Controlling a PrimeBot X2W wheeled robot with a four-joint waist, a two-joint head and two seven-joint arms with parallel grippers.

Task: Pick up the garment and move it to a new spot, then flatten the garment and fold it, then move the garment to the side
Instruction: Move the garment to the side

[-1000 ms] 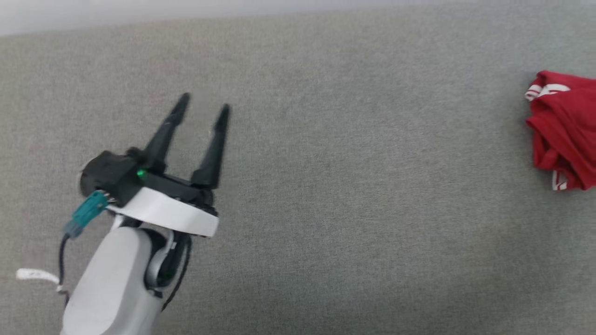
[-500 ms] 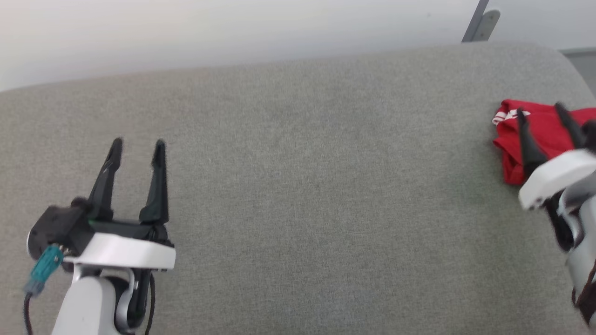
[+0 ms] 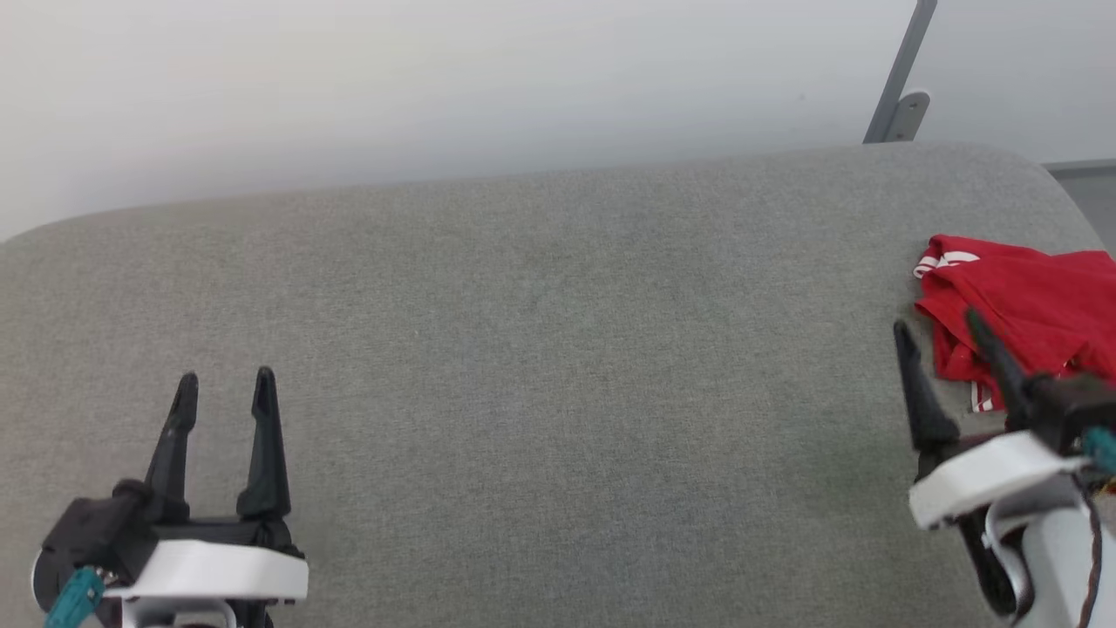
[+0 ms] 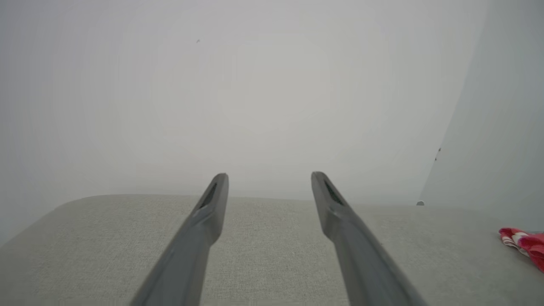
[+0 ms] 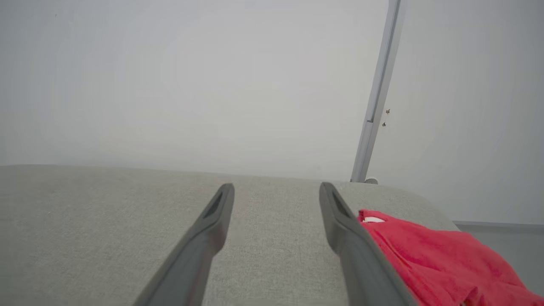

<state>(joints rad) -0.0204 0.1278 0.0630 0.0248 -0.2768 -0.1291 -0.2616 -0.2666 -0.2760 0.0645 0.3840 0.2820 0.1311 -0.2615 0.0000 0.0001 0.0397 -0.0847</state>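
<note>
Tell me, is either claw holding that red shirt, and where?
Neither: the left claw and the right claw are open and empty; the red shirt lies loose.

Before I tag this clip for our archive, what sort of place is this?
Probably a plain indoor test space: a wide grey fabric-covered surface against a bare pale wall, a grey metal post behind it, a crumpled red garment near its right end.

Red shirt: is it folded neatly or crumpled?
Crumpled. The red shirt lies in a rumpled heap with irregular creases and bunched edges, neither folded square nor spread flat.
</note>
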